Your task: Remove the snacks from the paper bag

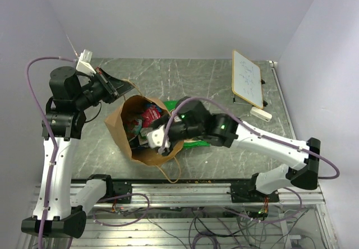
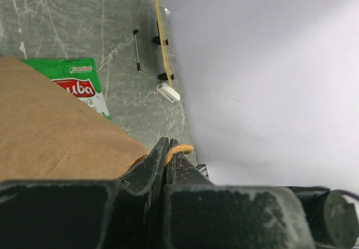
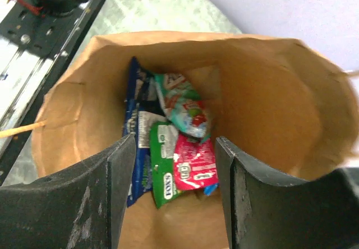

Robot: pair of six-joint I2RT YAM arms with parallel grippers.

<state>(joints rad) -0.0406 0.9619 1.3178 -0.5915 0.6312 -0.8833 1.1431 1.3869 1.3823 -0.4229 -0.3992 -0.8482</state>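
The brown paper bag [image 1: 120, 128] stands open in the middle of the table. My left gripper [image 1: 118, 86] is shut on the bag's thin paper handle [image 2: 180, 148] at its far-left rim, jaws pressed together. My right gripper [image 3: 175, 153] is open and hovers over the bag's mouth, nothing between its fingers. Inside the bag [image 3: 263, 103] lie several snacks: a blue packet [image 3: 134, 125], a green one [image 3: 162, 162], a red one [image 3: 196, 165] and a teal one [image 3: 185, 106]. Another green snack packet [image 1: 197, 143] lies on the table right of the bag, also in the left wrist view [image 2: 78, 83].
A white framed board [image 1: 247, 78] stands at the back right with a small white block [image 1: 261, 114] near it. White walls close in the table on three sides. The metal rail [image 1: 185, 190] with the arm bases runs along the near edge.
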